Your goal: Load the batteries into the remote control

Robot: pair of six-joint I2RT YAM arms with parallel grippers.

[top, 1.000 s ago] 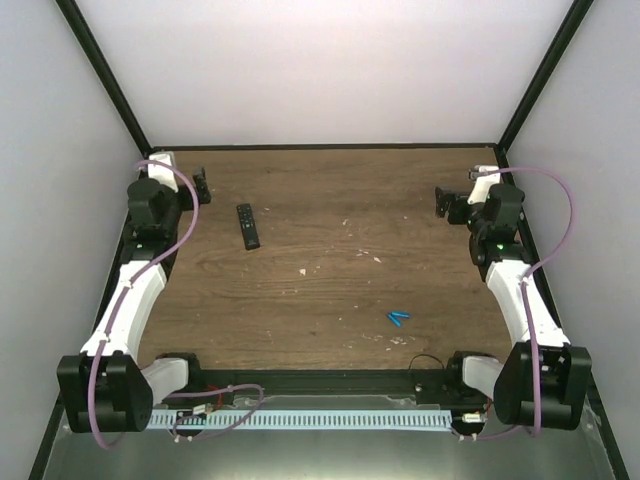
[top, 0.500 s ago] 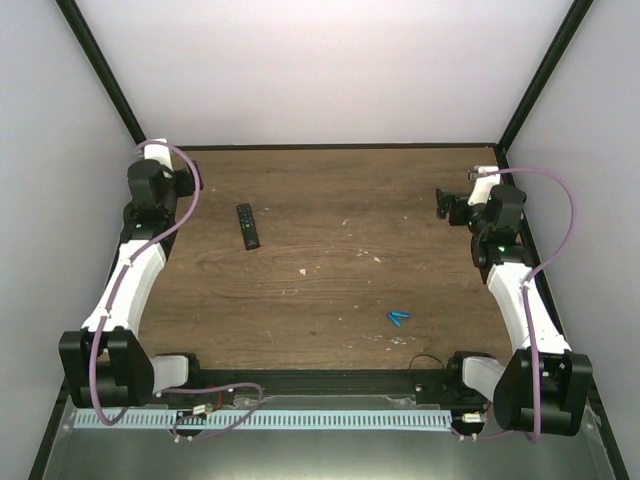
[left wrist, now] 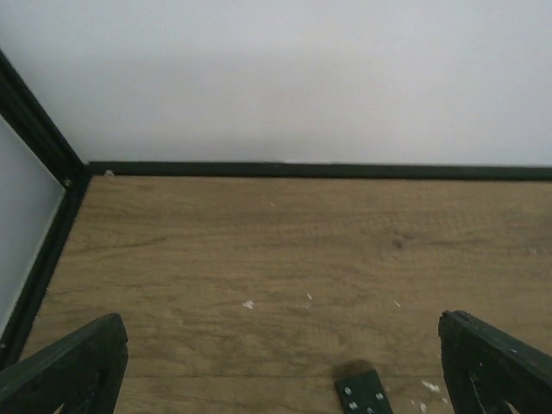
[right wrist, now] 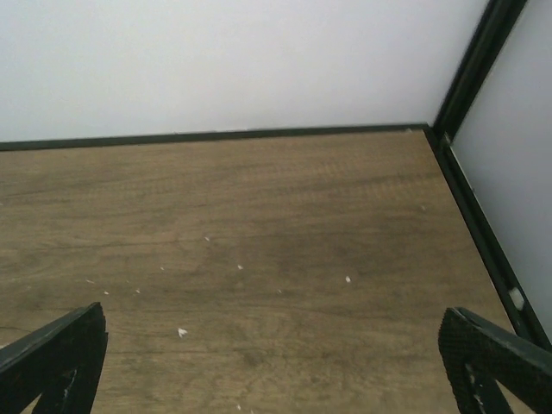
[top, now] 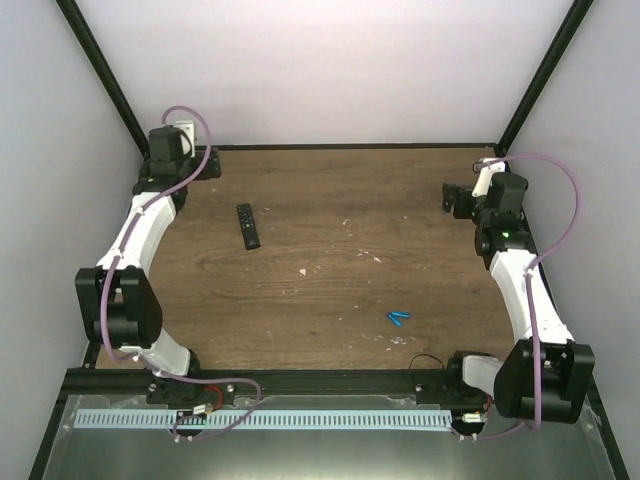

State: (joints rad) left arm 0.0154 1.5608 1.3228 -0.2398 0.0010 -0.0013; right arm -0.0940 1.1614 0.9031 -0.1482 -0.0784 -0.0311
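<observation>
The remote control is a slim black bar lying flat on the wooden table, left of centre. Its end shows at the bottom edge of the left wrist view. The two blue batteries lie touching in a small V on the table's near right part. My left gripper is open and empty near the far left corner, beyond the remote; its jaws are wide apart in the left wrist view. My right gripper is open and empty at the far right, far from the batteries.
Small white flecks are scattered over the wood. White walls with black frame posts close in the table on three sides. A black rail and a cable tray run along the near edge.
My left arm has swung back toward the far left corner, its gripper now a little farther back. My right gripper has shifted slightly back and right. Remote and batteries have not moved.
</observation>
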